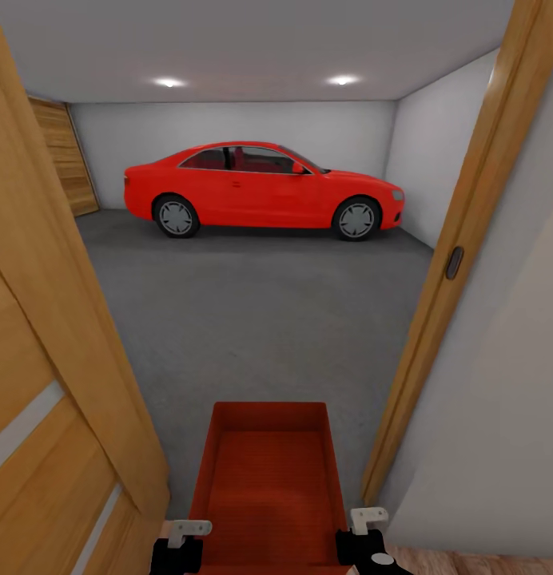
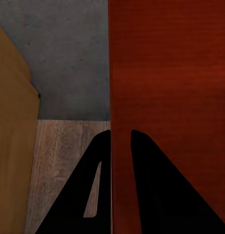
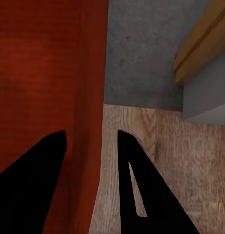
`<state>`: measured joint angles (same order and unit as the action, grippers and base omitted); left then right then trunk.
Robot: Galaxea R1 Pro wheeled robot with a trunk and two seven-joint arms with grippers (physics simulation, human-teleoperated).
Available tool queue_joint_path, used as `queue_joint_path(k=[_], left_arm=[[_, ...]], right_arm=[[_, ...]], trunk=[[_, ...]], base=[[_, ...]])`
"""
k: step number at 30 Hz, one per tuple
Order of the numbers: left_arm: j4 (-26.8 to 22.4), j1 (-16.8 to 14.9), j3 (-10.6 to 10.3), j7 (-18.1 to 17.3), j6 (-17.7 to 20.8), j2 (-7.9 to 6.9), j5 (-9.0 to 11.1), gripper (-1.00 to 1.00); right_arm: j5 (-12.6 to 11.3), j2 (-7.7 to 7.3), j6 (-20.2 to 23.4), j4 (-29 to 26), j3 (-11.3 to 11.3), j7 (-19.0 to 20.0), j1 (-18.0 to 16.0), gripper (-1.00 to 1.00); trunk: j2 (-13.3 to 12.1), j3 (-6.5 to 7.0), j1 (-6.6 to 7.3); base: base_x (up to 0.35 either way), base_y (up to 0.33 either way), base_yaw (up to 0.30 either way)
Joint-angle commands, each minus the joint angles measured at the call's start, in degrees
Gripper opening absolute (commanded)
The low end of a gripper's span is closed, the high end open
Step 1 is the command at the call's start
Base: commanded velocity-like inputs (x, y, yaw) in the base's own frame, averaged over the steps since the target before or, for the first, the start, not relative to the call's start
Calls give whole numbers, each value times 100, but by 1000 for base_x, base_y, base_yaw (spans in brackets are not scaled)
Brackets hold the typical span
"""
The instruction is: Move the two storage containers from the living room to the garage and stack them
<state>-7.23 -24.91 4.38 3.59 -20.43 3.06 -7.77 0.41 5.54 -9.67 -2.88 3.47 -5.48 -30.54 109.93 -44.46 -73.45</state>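
Beyond the open doorway lies the garage (image 1: 252,120): white-grey walls, grey ceiling with two lit spotlights (image 1: 169,82), and a dark grey speckled floor (image 1: 260,319). Red coupe (image 1: 260,190) parked side-on against the far wall, nose toward the right. Wooden plank door (image 1: 65,156) at the far left corner.

Doorway framing — open wooden door leaf (image 1: 53,383) at left, wooden door jamb (image 1: 460,239) at right with a small dark strike plate on it. Light wood planks (image 3: 161,161) show beneath the robot at the threshold, meeting the grey concrete just ahead.

Storage container (image 1: 264,479): one red-orange open-top bin, held low and centred in front of the robot, long axis pointing into the garage, interior bare. It spans the threshold, its far end over the concrete.

Left hand (image 1: 179,545): closed narrow on the container's left wall — left wrist view shows the thin red wall (image 2: 111,97) pinched between the two dark fingers (image 2: 156,195) (one inside the bin, one outside).

Right hand (image 1: 364,537): gripping the container's right wall (image 3: 92,97) likewise, one finger inside, one outside over the planks; gap a little wider.
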Motion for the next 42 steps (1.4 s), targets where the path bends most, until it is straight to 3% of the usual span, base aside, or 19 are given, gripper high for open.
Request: queue_joint_path(k=[1,42], left_arm=[[0,-5,166,81,-22,1,-49,-100],[2,-5,161,81,-22,1,-49,-100]], right_arm=[[-15,0,-17,7,-5,-50,-4,-100],[-14,0,-17,7,-5,-50,-4,-100]], trunk=[[2,-5,1],[2,-5,1]], base=[[2,1,0],[124,0,0]])
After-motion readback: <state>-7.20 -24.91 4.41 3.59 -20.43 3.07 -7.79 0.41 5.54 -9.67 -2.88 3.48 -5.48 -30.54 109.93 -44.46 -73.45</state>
